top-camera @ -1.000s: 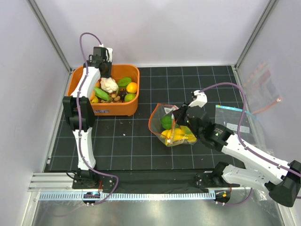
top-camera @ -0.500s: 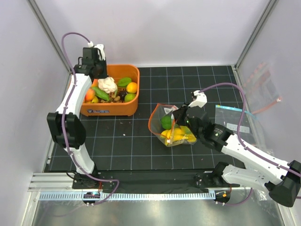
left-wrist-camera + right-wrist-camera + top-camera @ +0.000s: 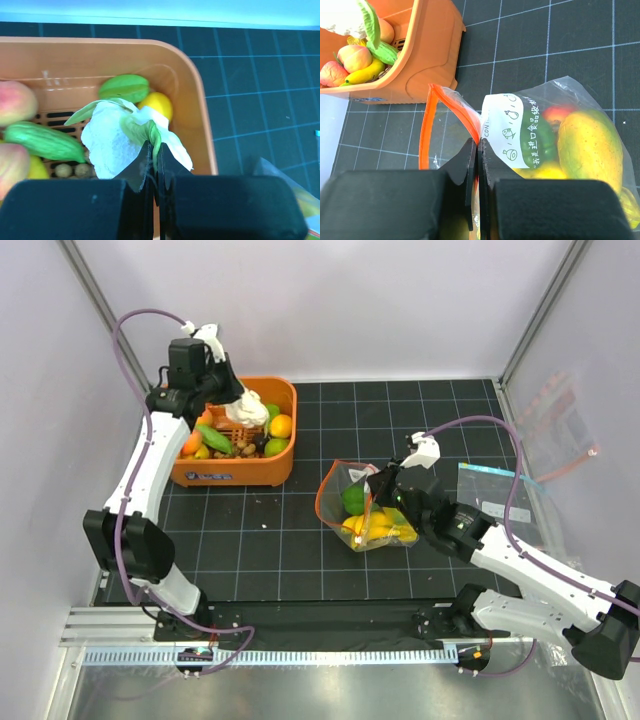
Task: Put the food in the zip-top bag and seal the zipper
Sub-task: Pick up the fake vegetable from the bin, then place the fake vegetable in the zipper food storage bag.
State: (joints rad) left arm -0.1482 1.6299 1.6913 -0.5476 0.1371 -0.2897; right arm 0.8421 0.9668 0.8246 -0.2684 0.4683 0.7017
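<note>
Top view: part filled. Some food (image 3: 375,525) already inside the zip-top bag (image 3: 352,480) at mid-table; zipper (image 3: 321,498) unsealed, mouth agape; more pieces waiting in the orange basket (image 3: 230,476).

Left wrist view: left gripper (image 3: 154,156) clenched on the green leaf of the cauliflower (image 3: 107,145), hanging over the basket, well apart from the bag.

Right wrist view: right gripper (image 3: 476,150) pinched on the bag's mouth edge, propping it open. Sealing not yet begun.

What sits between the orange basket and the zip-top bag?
Nothing: only bare black gridded mat separates the orange basket from the zip-top bag, shown clearly in the top external view.
</note>
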